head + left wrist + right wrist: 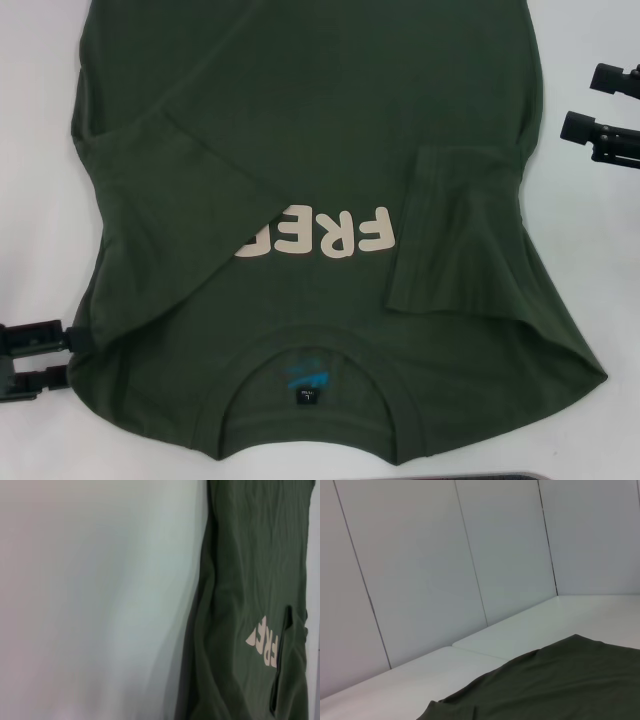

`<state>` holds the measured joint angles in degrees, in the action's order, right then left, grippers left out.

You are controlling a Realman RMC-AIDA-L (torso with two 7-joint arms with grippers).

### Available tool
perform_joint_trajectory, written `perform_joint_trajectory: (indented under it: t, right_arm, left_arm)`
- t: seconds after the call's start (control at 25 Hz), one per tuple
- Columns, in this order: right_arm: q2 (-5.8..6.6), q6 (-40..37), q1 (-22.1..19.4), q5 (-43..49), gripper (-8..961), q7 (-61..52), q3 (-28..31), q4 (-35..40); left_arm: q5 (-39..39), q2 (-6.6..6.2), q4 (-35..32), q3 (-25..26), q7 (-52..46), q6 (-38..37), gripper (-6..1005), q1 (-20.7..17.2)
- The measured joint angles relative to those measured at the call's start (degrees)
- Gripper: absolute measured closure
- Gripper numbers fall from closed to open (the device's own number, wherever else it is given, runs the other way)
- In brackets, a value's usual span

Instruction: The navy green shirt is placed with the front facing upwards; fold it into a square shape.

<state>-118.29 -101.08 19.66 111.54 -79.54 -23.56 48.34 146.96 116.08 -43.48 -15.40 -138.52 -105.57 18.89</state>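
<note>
Shirt (300,130) with sleeves folded inward

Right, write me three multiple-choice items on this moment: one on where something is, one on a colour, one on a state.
1. Where is the left gripper?
A. on the collar
B. at the edge of the dark olive-green cotton T-shirt, on the robot's left, near the collar end
C. above the lettering

2. What colour is the "FRE" lettering on the chest?
A. cream
B. red
C. black

3. How do the two short sleeves lie?
A. both spread outward
B. both folded in over the body
C. one torn off

Answers:
1. B: the head view shows the left gripper's black fingers at that edge, while the right gripper sits off the cloth over the white table.
2. A: the letters read pale cream against the green.
3. B: the left sleeve and right sleeve both overlap the chest.
</note>
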Motion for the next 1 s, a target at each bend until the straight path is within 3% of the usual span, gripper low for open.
perform_joint_trajectory:
  t: [0.76, 1.0]
  right_arm:
    - [0.09, 0.1, 0.6, 0.0, 36, 0.0, 0.4, 0.0]
    - [0.05, 0.5, 0.5, -0.1, 37, 0.0, 0.5, 0.0]
  left_arm:
    - [0.1, 0.49, 4.6, -3.4, -0.5, 4.6, 206, 2.1]
    - [0.2, 0.62, 4.5, -6.4, 0.0, 4.7, 348, 2.3]
